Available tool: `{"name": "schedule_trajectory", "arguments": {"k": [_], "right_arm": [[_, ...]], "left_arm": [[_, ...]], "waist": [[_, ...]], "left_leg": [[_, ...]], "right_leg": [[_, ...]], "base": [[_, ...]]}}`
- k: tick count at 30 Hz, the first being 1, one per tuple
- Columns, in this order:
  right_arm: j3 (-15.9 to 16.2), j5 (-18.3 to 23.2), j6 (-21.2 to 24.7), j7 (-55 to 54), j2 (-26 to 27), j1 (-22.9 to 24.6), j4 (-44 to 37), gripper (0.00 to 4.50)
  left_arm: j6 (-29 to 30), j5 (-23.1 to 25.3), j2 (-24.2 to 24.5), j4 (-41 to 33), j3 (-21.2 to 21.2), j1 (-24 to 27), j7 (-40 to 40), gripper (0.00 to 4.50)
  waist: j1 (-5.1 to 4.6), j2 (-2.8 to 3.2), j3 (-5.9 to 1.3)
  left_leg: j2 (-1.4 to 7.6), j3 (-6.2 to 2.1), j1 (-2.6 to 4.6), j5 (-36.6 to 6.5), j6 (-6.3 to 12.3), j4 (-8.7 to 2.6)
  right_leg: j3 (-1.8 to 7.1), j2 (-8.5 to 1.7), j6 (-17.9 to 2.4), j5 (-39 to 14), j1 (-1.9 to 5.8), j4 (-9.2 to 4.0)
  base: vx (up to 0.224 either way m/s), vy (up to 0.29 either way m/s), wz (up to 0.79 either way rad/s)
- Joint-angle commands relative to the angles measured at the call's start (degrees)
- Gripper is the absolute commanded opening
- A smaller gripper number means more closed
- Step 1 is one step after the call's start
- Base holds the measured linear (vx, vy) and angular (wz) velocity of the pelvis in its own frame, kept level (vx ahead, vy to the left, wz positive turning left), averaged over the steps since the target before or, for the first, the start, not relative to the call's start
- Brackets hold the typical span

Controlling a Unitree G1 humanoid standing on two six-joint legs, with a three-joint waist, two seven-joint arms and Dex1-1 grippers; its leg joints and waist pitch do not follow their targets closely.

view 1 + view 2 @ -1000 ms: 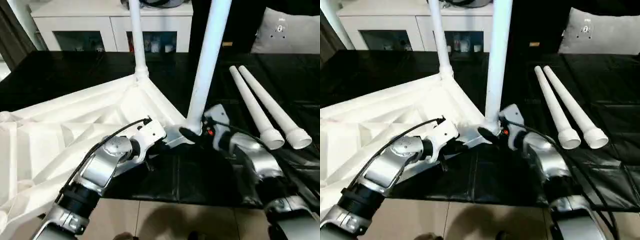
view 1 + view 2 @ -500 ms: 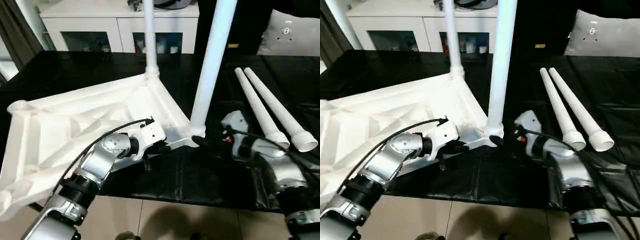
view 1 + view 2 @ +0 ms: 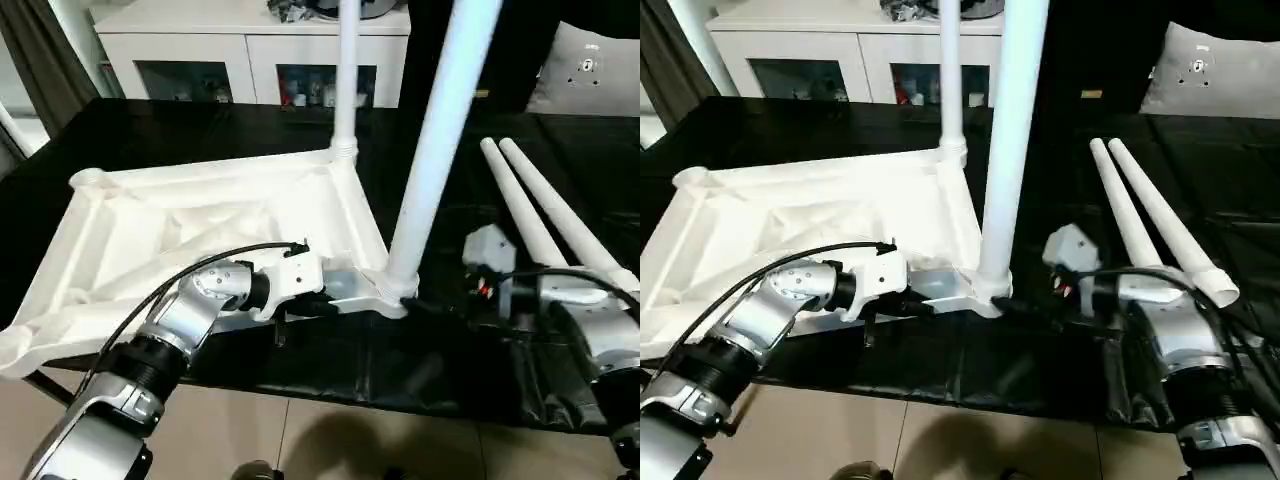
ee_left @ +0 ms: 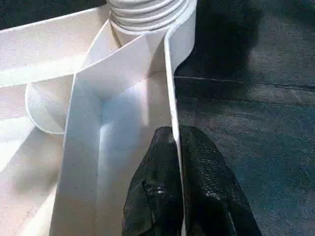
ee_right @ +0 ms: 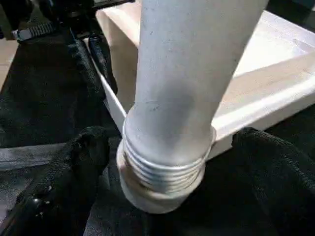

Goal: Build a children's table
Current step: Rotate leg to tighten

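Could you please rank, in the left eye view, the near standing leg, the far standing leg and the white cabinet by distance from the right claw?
1. Near standing leg, right beside the right claw.
2. Far standing leg, at the tabletop's far corner.
3. White cabinet, behind the black surface.

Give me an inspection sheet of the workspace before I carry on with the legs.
Surface: black table, covered by a black sheet.
Job's things: tabletop lies underside up; two legs stand in its corner sockets, far leg and near leg; two loose legs lie side by side to the right.
Clutter: nothing seen.
Grippers: left gripper shut on the tabletop's rim near the near leg; right gripper open, a finger on each side of the near leg's threaded base.
Cables: black cable loops over the left forearm; more run along the right arm.
Surroundings: white cabinet behind; grey cushion far right; tiled floor in front.
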Motion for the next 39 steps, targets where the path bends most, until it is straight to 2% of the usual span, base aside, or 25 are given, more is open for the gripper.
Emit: {"name": "schedule_trajectory", "arguments": {"k": [1, 6, 7, 10, 13, 15, 17, 22, 26, 29, 32, 33, 35, 36, 37, 39], "right_arm": [[0.4, -0.8, -0.8, 0.6, 0.5, -1.0, 0.8, 4.47], [0.4, 0.7, 0.7, 2.8, 1.6, -1.7, 1.3, 4.47], [0.4, 0.9, 0.8, 2.9, 1.8, -1.8, 1.5, 4.21], [0.8, 1.3, 1.4, 3.8, 2.1, -2.3, 2.2, 4.08], [0.7, 1.5, 2.6, 4.4, 2.5, -2.6, 2.8, 3.7], [0.6, 1.4, 2.5, 4.6, 2.5, -2.6, 2.8, 3.66], [0.5, 1.3, 2.8, 4.9, 2.6, -2.6, 2.9, 3.33], [0.6, 1.2, 3.3, 5.4, 2.7, -2.3, 2.9, 2.9], [0.6, 1.4, 3.9, 5.7, 2.8, -1.9, 2.4, 2.74], [0.5, 2.1, 5.4, 5.6, 3.2, -0.9, 1.1, 2.71], [0.6, 2.5, 10.6, 1.7, 4.9, 1.1, -2.4, 2.69], [0.1, 1.7, 12.1, -2.4, 6.3, 1.0, -2.2, 2.69], [-0.4, 0.7, 13.1, -6.2, 7.6, 0.8, -1.8, 2.69], [-0.7, 0.7, 13.3, -7.4, 8.2, 0.6, -1.6, 2.69], [-2.8, 1.2, 15.3, -14.5, 11.8, -0.4, -0.5, 2.69], [-3.8, 1.5, 16.2, -18.0, 13.6, -1.0, 0.1, 2.69]], "left_arm": [[-2.8, -0.3, 0.2, -1.4, -1.2, -1.6, -2.4, 0.0], [-3.8, -0.5, 0.1, -1.3, -1.2, -1.7, -3.6, 0.0], [-3.9, -0.5, 0.1, -1.2, -1.2, -1.7, -3.7, 0.0], [-3.9, -0.5, -0.1, -1.4, -1.2, -1.7, -4.1, 0.0], [-4.0, -0.5, -0.1, -1.2, -1.1, -1.8, -4.4, 0.0], [-4.1, -0.5, -0.2, -1.1, -1.1, -1.8, -4.5, 0.0], [-4.1, -0.4, -0.2, -1.0, -0.9, -1.8, -4.5, 0.0], [-4.0, -0.4, -0.3, -1.0, -0.7, -1.7, -4.6, 0.0], [-3.7, -0.6, -0.4, -1.0, -0.5, -1.6, -4.6, 0.0], [-2.5, -1.4, -0.7, -1.4, 0.2, -1.2, -4.1, 0.0], [2.1, -1.7, -2.4, -1.9, 2.3, -1.1, 0.8, 0.0], [4.4, -2.2, -3.5, -2.1, 3.5, -1.2, 3.1, 0.0], [6.2, -2.9, -4.5, -2.4, 4.6, -1.3, 4.9, 0.0], [6.7, -2.9, -4.8, -2.5, 4.8, -1.3, 5.6, 0.0], [9.7, -3.0, -6.8, -3.3, 6.3, -1.7, 9.7, 0.0], [11.3, -2.9, -7.8, -3.7, 6.9, -1.9, 11.9, 0.0]], "waist": [[-0.01, -0.64, -4.62], [0.39, -0.63, -4.71], [0.46, -0.57, -4.72], [0.71, -0.59, -4.68], [0.94, -0.6, -4.72], [1.05, -0.71, -4.7], [1.06, -0.67, -4.67], [1.05, -0.64, -4.62], [1.06, -0.63, -4.63], [1.11, -0.51, -4.66], [1.2, -0.55, -4.54], [1.02, -0.38, -4.43], [0.57, -0.54, -4.17], [0.57, -0.54, -4.17], [-0.17, -0.39, -3.98], [-1.06, -0.54, -4.02]], "left_leg": [[0.66, 0.87, 0.35, -12.4, 6.54, -3.59], [0.74, 0.93, 0.35, -11.9, 6.91, -3.5], [0.79, 0.91, 0.36, -11.9, 6.89, -3.5], [0.79, 0.96, 0.45, -12.0, 6.68, -3.47], [0.75, 0.95, 0.43, -11.8, 6.5, -3.45], [0.71, 0.96, 0.31, -11.6, 6.46, -3.43], [0.7, 0.92, 0.34, -11.8, 6.28, -3.43], [0.65, 0.9, 0.38, -12.4, 5.93, -3.45], [0.61, 0.89, 0.35, -12.4, 5.86, -3.43], [0.67, 0.86, 0.33, -12.1, 6.0, -3.42], [0.64, 0.87, 0.33, -11.8, 5.86, -3.48], [0.57, 0.87, 0.3, -12.1, 5.5, -3.54], [0.22, 0.85, 0.44, -14.2, 4.32, -3.57], [0.22, 0.85, 0.44, -14.2, 4.32, -3.57], [-0.06, 0.79, 0.52, -15.3, 3.74, -3.62], [-0.31, 0.65, 0.32, -15.8, 3.67, -3.55]], "right_leg": [[1.94, -2.4, -9.6, -19.7, 4.5, -3.21], [2.03, -2.4, -10.1, -18.2, 4.54, -3.01], [2.02, -2.39, -10.1, -18.2, 4.52, -2.98], [2.07, -2.38, -10.1, -18.4, 4.44, -3.0], [2.04, -2.38, -9.8, -19.1, 4.49, -3.0], [2.03, -2.4, -9.6, -19.1, 4.52, -2.94], [2.0, -2.39, -9.2, -20.1, 4.47, -3.07], [1.95, -2.38, -8.5, -21.9, 4.37, -3.26], [1.9, -2.36, -8.1, -22.5, 4.39, -3.33], [1.94, -2.29, -8.4, -21.3, 4.38, -3.24], [2.0, -2.27, -8.5, -21.2, 4.42, -3.23], [1.97, -2.26, -8.3, -22.1, 4.33, -3.28], [1.56, -2.28, -6.7, -26.6, 4.25, -3.98], [1.56, -2.28, -6.7, -26.6, 4.25, -3.98], [1.3, -2.17, -5.3, -29.1, 4.11, -4.43], [0.93, -2.2, -4.1, -30.5, 4.32, -4.86]], "base": [[0.0, 0.0, 0.0], [0.0, 0.0, 0.0], [0.0, 0.0, 0.0], [0.0, 0.0, 0.0], [0.0, 0.0, 0.0], [0.0, 0.0, 0.0], [0.0, 0.0, 0.0], [0.0, 0.0, 0.0], [0.0, 0.0, 0.0], [0.0, 0.0, 0.0], [0.0, 0.0, 0.0], [0.0, 0.0, 0.0], [0.0, 0.0, 0.0], [0.0, 0.0, 0.0], [0.0, 0.0, 0.0], [0.0, 0.0, 0.0]]}}
